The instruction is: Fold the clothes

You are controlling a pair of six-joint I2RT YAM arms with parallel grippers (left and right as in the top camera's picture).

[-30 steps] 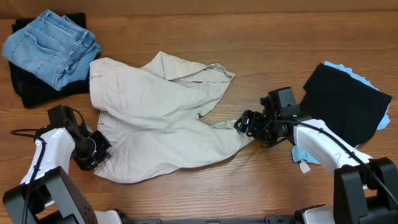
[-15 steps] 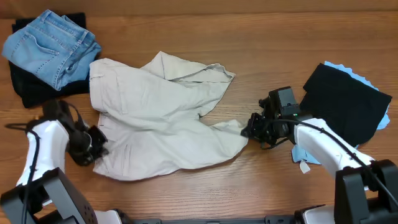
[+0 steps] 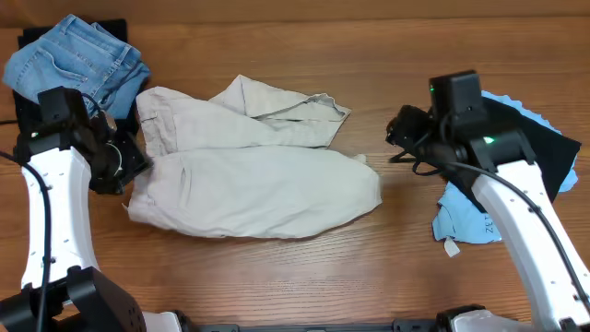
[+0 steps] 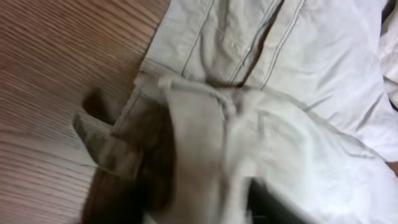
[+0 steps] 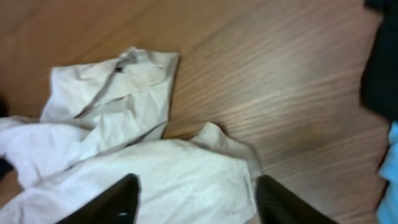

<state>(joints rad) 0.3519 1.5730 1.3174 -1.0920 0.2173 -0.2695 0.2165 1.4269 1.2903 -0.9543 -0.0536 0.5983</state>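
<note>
**Trousers half-folded, one arm free**

The left gripper sits at the left edge of the trousers. In its wrist view, cloth with a waistband loop bunches right over the fingers, so I cannot tell whether they are clamped on it. The right gripper hangs above the trousers' right end with its fingers spread wide and nothing between them.

The trousers lie mid-table as a long band doubled over, with a rumpled flap poking out behind.

To my eye the fold is being laid down. To do it well, the left side should set its edge flush along the waistband and not drop it in a heap. The right should come down on the far end and draw the band taut so the creases go. The stray flap wants tucking in next.

By my count:
- one pair of beige trousers
- one denim garment on one dark garment, far left
- one black garment over one pale blue cloth, right
- two arms
</note>
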